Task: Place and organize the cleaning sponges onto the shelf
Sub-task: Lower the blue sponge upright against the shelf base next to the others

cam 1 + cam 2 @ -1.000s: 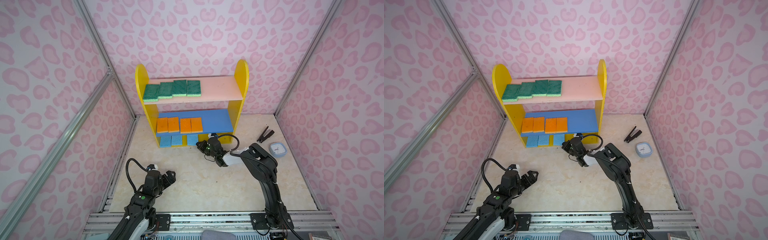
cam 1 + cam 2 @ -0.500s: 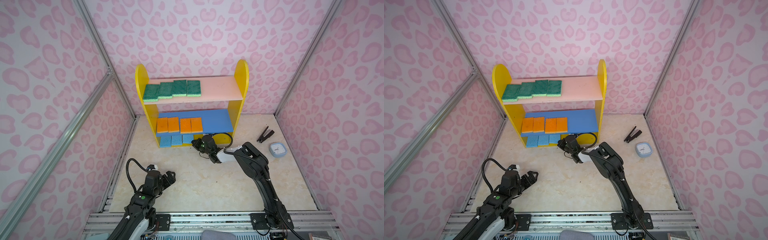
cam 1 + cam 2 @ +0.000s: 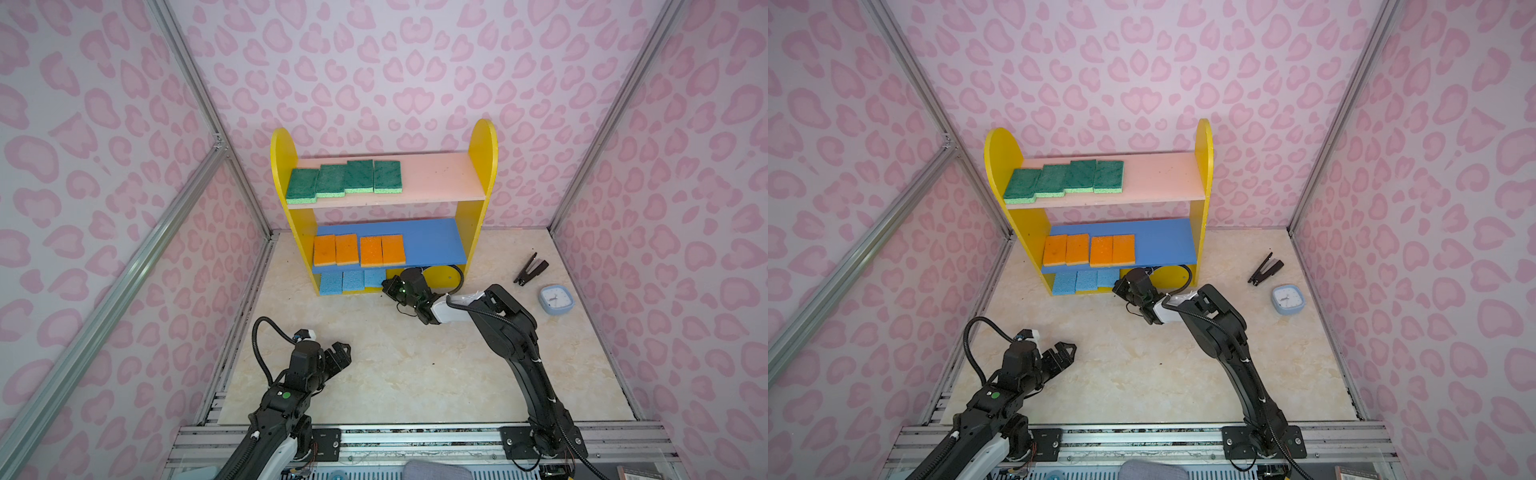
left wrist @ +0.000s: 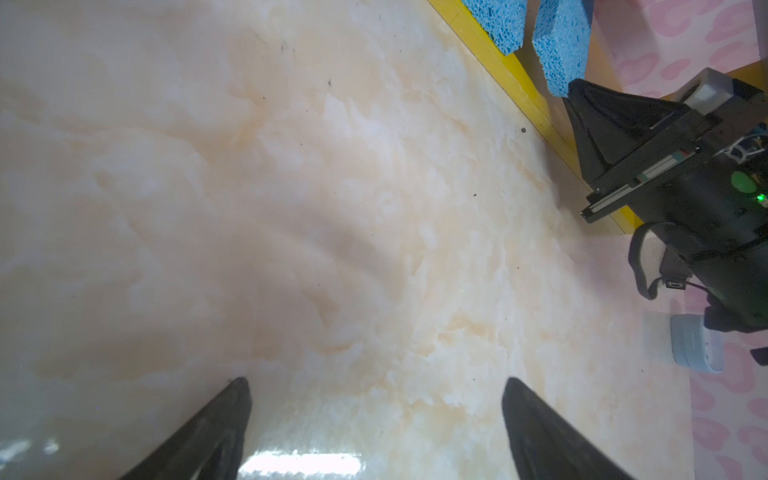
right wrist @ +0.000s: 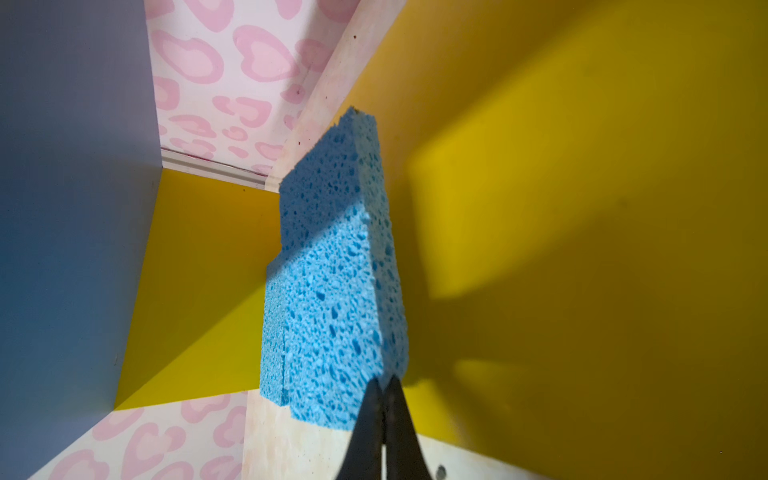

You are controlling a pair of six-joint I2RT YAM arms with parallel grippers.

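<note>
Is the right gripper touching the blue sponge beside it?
Touching. The right wrist view shows the right gripper, shut, with its tips pressed against the blue sponge.

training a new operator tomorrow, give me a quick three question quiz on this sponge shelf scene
1. True or false: the left gripper is open and empty.
2. Which level of the shelf carries the orange sponges? A upper, B middle, C bottom.
3. How many blue sponges lie on the bottom level?
Key: 1 true. 2 B. 3 three.
</note>
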